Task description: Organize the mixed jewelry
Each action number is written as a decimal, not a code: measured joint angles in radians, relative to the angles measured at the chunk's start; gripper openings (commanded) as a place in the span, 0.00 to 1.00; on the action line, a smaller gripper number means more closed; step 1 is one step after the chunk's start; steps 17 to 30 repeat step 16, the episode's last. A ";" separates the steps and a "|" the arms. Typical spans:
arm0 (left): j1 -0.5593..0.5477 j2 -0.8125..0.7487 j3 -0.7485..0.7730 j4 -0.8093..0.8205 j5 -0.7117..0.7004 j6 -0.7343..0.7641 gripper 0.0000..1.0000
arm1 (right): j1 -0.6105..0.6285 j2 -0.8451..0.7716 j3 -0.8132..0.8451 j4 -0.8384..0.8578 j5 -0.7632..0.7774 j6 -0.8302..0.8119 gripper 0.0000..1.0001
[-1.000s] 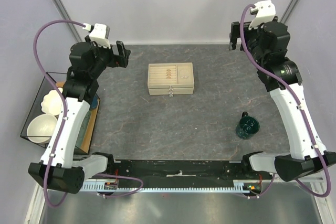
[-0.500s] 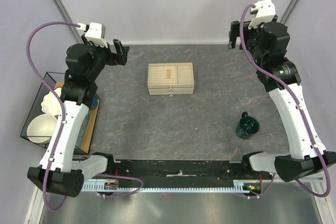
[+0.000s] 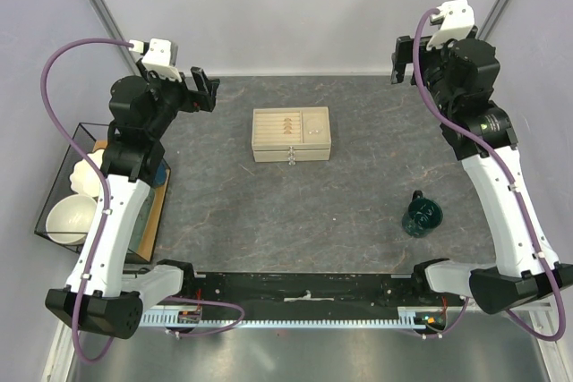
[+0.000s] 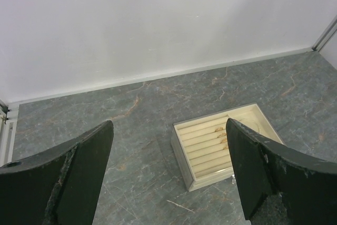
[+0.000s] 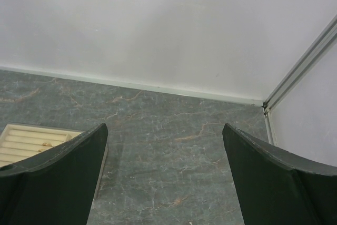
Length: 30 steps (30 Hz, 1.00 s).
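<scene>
Arms raised at far corners. left gripper (image 3: 206,91) spread wide, holds nothing. right gripper (image 3: 403,60) spread wide, holds nothing. mixed jewelry (image 4: 220,134): small gold rings in slotted rows of beige box (image 3: 291,153), table centre. green glass vessel (image 3: 421,216) stands well apart, near right.

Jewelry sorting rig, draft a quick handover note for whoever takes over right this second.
Left gripper: open, empty, raised at far left.
Right gripper: open, empty, raised at far right.
Beige box: middle of the table. The gold rings sit in its slotted section, and a thin hoop seems to lie in the plain compartment.
Done: those pieces look sorted.
Left: I can't tell if anything is inside the green vessel, so check it.
</scene>
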<state>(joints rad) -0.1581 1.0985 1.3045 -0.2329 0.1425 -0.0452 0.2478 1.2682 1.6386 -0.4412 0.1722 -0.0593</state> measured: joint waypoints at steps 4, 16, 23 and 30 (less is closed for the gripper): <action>0.000 0.000 0.000 0.003 0.000 -0.004 0.94 | 0.000 -0.004 0.000 0.000 0.000 -0.001 0.98; 0.000 0.000 -0.029 0.026 0.018 -0.014 0.94 | 0.000 -0.004 0.000 0.000 -0.002 -0.001 0.98; 0.000 0.000 -0.029 0.026 0.018 -0.014 0.94 | 0.000 -0.004 0.000 0.000 -0.002 -0.001 0.98; 0.000 0.000 -0.029 0.026 0.018 -0.014 0.94 | 0.000 -0.004 0.000 0.000 -0.002 -0.001 0.98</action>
